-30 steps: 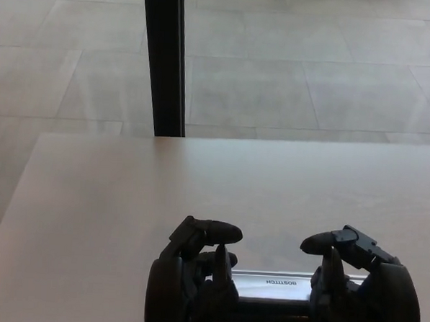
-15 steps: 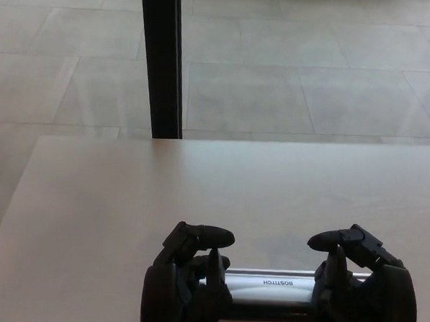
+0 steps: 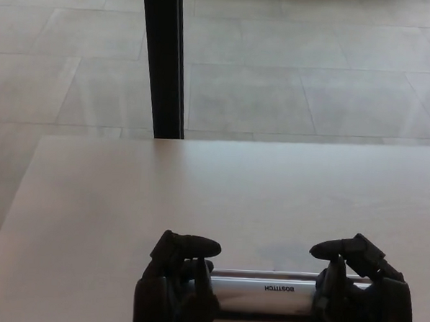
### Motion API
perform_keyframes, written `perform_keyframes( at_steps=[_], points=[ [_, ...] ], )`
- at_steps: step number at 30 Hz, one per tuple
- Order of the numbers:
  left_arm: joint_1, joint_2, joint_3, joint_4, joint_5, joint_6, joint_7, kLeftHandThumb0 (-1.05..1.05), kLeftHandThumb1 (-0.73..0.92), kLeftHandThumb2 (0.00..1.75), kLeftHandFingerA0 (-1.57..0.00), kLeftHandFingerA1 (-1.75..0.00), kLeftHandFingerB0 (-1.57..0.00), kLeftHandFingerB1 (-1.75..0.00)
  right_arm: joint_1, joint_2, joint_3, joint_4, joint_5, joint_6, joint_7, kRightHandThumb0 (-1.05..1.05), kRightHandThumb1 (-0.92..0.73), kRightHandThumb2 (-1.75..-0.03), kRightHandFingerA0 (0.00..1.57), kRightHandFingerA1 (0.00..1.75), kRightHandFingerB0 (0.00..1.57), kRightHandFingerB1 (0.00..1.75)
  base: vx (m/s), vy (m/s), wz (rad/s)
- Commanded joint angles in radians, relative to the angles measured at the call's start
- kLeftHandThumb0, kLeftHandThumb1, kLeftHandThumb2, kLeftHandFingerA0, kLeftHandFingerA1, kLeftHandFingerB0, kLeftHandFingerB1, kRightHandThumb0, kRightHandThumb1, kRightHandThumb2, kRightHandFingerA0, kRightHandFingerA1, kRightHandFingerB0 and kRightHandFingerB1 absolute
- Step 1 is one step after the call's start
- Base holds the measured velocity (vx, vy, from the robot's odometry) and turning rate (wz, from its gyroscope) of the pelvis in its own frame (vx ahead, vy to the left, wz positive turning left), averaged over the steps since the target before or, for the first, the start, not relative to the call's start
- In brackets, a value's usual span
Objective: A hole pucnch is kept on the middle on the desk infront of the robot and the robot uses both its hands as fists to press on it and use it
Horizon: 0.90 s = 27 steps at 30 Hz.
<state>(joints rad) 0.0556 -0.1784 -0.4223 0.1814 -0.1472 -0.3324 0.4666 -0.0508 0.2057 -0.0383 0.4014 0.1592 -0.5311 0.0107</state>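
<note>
The hole punch (image 3: 264, 292) is seen lying crosswise at the near edge of the pale bench (image 3: 126, 200), its silver lever bar facing up with the lettering upside down to the camera. The left robot hand (image 3: 173, 292) is curled into a fist over the bar's left end, and the right robot hand (image 3: 363, 302) is curled likewise over the right end; nothing is grasped, the closed hands are simply set on top. Whether the lever is fully bottomed cannot be told from this angle.

For the press to be done well, force should be driven straight down and shared evenly between both fists, so the bar is kept level and the punch is not tipped or skated across the smooth bench. The contact is best kept on the bar's flat top, not its rounded front edge. A slow, steady push is judged safer than a jab, since the base looks free to slide.
</note>
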Motion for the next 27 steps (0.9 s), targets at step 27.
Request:
perform_keyframes(
  at_steps=[27],
  points=[
    [-0.003,-0.346,0.010,0.368,0.225,-0.294,0.358,-0.27,0.90,0.81,-0.96,-1.75,-0.47,-1.59,-0.032,0.125,-0.061,0.184,-0.055,-0.224,-0.256,-0.57,-0.51,-1.12,1.23,1.75,0.97,1.50,0.00,0.000,0.00]
  ],
)
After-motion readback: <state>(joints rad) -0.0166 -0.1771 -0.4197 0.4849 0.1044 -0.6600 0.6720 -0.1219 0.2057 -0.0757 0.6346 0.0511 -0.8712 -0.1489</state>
